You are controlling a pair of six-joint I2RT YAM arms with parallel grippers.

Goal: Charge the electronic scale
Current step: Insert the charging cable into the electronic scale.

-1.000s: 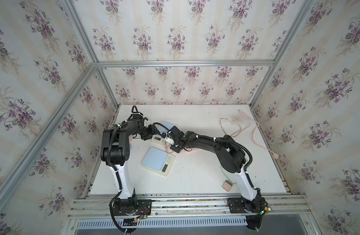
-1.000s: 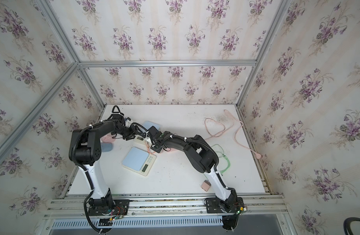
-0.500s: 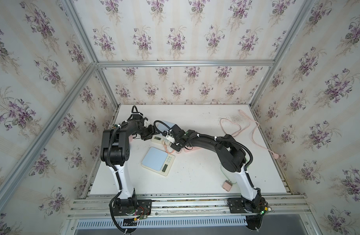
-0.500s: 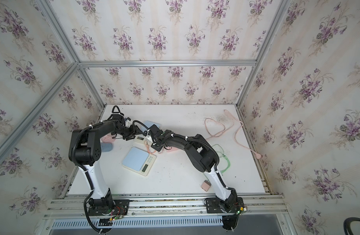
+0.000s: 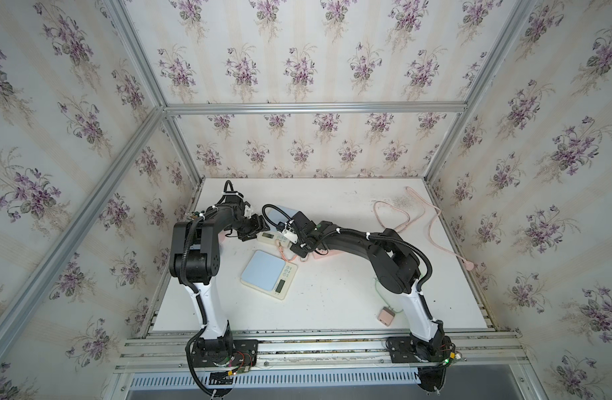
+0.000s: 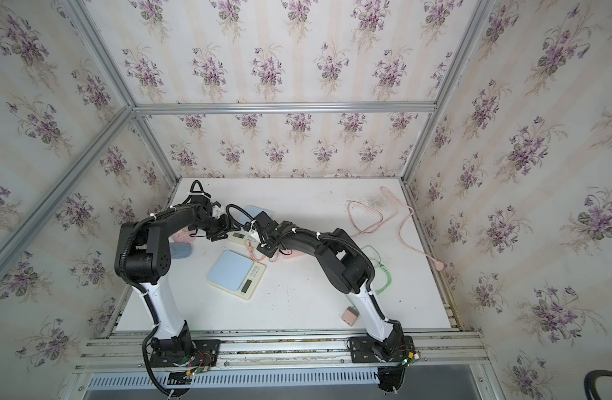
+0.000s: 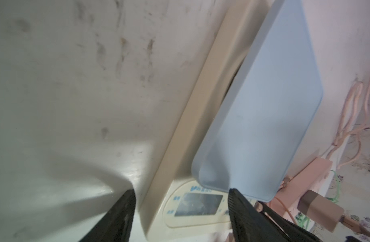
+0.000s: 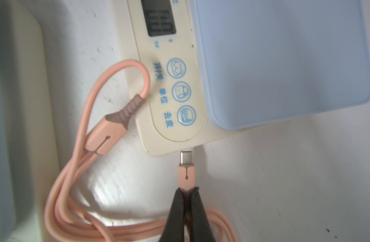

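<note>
Right fingers (image 8: pixel 176 211) pinch the USB-C plug (image 8: pixel 186 167), its length running straight out, tip pointing at the scale (image 8: pixel 171 100) edge; left fingers (image 7: pixel 117 218) spread.

The electronic scale (image 8: pixel 173 100), cream with a pale blue platform, grey display and three round blue buttons, lies flat on the surface (image 8: pixel 284 178). The USB-C plug (image 8: pixel 186 169) of the peach cable (image 8: pixel 75 188), pinched in the right pincer (image 8: pixel 187 189), points at the scale's side, with its bare metal tip at the edge and not inserted.
</note>
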